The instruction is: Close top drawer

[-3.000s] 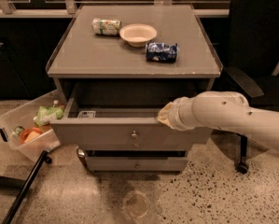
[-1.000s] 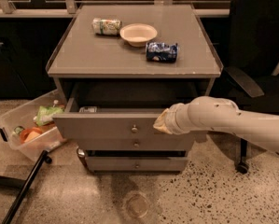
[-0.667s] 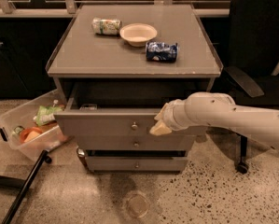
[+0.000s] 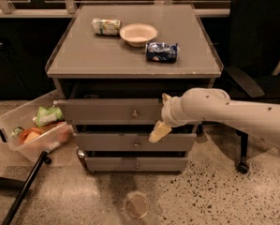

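Drawer travel: the top drawer (image 4: 106,111) has slid well back into the table (image 4: 83,55) since a second ago. Its front is now nearly flush (a sliver still proud at left), so I judge the push almost done. The tool (image 4: 162,115) presses its right end, fingers (image 4: 159,131) spread, gripping nothing. Count: three drawer fronts, one bowl (image 4: 138,33), two drink cans, green (image 4: 106,26) and blue (image 4: 161,51).

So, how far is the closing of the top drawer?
Done: the top drawer is mostly in; a wide dark gap shows above its front. In hand: the gripper, open, is at the front, right of the knob. Left: the front stands out ahead of the lower drawer fronts, so a last push seems needed.
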Robot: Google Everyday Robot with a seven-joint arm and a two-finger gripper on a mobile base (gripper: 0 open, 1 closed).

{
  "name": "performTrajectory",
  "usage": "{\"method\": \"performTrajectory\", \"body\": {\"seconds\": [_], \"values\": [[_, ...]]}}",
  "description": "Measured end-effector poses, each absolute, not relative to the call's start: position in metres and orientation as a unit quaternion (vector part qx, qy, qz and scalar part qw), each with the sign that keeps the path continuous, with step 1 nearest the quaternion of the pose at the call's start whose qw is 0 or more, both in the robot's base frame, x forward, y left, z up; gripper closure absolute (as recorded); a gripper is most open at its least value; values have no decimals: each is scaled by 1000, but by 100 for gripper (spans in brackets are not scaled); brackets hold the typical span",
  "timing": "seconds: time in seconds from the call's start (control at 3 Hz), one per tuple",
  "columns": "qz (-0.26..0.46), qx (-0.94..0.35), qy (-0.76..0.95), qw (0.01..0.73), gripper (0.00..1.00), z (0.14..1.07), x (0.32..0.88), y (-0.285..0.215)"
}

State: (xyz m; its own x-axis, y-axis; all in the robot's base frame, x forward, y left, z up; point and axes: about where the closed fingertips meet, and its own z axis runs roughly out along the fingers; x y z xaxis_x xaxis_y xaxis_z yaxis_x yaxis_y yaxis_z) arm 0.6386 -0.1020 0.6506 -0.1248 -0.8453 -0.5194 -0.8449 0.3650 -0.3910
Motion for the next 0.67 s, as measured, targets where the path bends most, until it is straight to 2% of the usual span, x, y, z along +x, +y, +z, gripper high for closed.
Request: {"method": "performTrajectory", "body": {"seconds": [0.67], "values": [[10,-555,759,340,0,644,646,-106]]}}
